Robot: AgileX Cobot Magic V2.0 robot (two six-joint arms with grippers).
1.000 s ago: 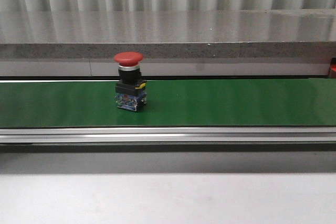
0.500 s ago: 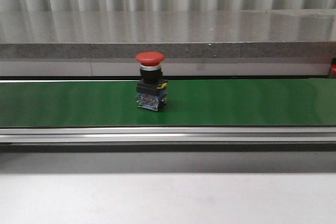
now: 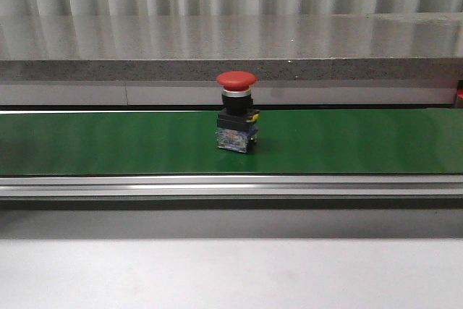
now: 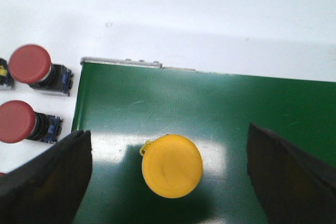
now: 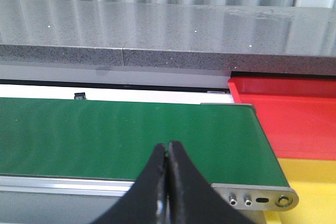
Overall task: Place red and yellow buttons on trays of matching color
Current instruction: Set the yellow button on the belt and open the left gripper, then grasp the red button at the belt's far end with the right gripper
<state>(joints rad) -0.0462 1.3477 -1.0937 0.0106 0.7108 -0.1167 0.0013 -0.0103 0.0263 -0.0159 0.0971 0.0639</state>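
A red button (image 3: 236,112) stands upright on the green belt (image 3: 108,142) near the middle of the front view. No gripper shows in that view. In the left wrist view a yellow button (image 4: 171,166) stands on the green belt (image 4: 236,108) between the wide-open fingers of my left gripper (image 4: 170,174), touching neither. Two red buttons (image 4: 30,65) (image 4: 18,121) lie on the white surface beside the belt's end. My right gripper (image 5: 167,148) is shut and empty over the belt's near edge. The red tray (image 5: 294,114) and the yellow tray (image 5: 310,182) sit past the belt's end.
A grey stone ledge (image 3: 231,48) runs behind the belt. A metal rail (image 3: 231,187) runs along the belt's near side, with a white table surface (image 3: 231,273) in front. The belt's metal end plate (image 5: 257,195) adjoins the trays.
The red button has travelled to the right along the belt, staying upright.
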